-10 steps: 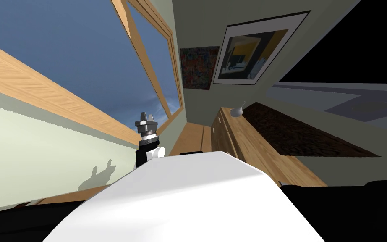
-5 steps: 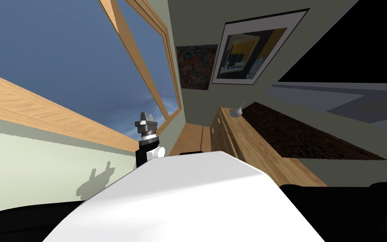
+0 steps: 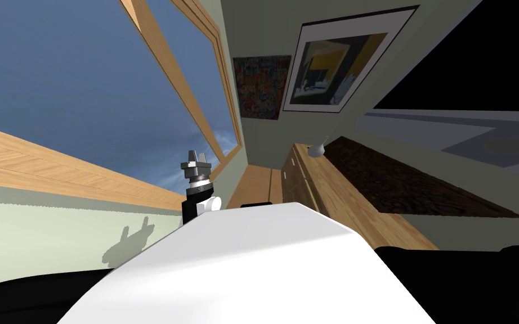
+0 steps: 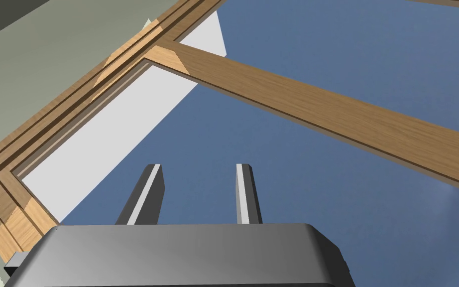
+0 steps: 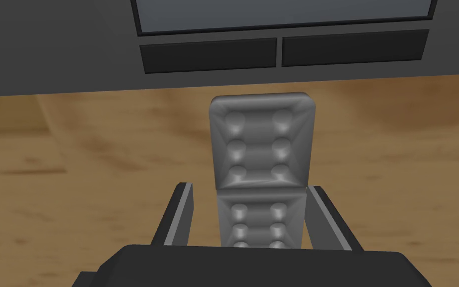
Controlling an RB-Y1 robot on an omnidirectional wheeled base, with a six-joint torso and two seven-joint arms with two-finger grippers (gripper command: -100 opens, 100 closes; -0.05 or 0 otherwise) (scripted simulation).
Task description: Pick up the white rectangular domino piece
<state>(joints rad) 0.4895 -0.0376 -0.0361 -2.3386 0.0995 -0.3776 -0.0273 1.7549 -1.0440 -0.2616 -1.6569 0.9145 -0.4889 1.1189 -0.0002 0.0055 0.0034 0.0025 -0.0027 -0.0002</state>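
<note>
A grey rectangular domino piece [image 5: 262, 144] with round pips lies flat on a brown wooden surface [image 5: 74, 164]. My right gripper [image 5: 249, 187] is open and straddles the near half of the piece. One finger stands close against its side and the other a small gap away. The domino's far half sticks out past the fingertips. My left gripper [image 3: 196, 153] is raised in front of a window, left of my chest. Its fingers [image 4: 149, 192] are apart with nothing between them.
Beyond the domino rises a dark grey unit with two black panels [image 5: 283, 50]. In the head view a long wooden dresser [image 3: 331, 191] carries a small grey vase [image 3: 316, 149], beside a dark rug [image 3: 405, 183]. A black area fills the upper right corner.
The whole head picture has shifted, the window frame sliding left and down, so I have turned a little. The left arm keeps its pose against my chest.
</note>
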